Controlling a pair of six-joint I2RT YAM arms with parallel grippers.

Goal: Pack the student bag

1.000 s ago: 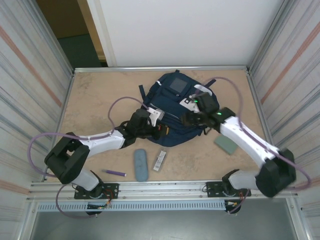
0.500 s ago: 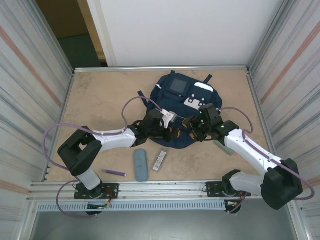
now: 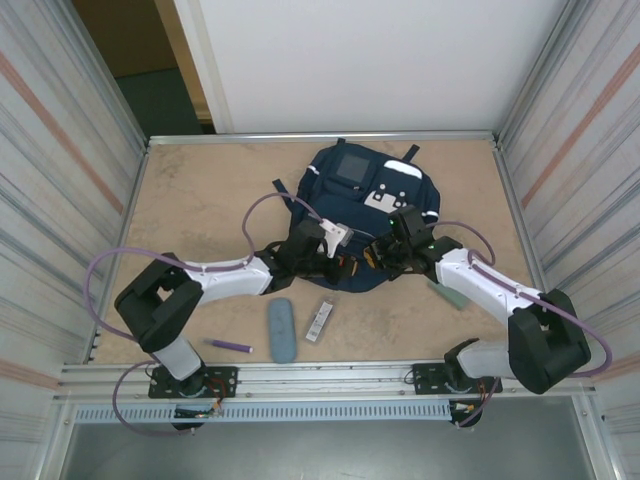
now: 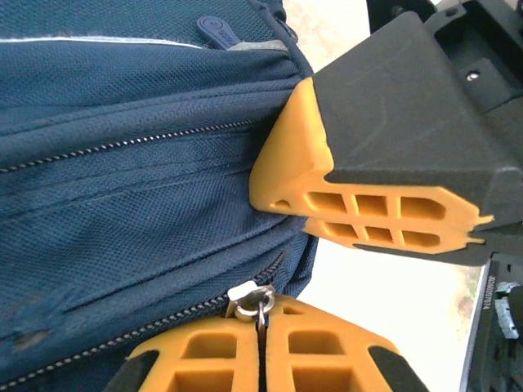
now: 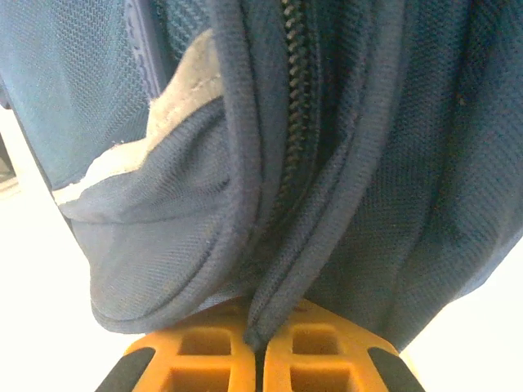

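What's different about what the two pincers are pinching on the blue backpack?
The left pincer pinches the small metal zipper pull; the right pincer pinches a fold of cloth. Along the student bag's near edge, the left pincer grips further left than the right pincer. Both are shut and orange-tipped.

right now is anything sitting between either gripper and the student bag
Nothing visible does. The left gripper is shut on a zipper pull of the student bag, and the right gripper is shut on a fold of its fabric beside a zipper, so both touch it directly.
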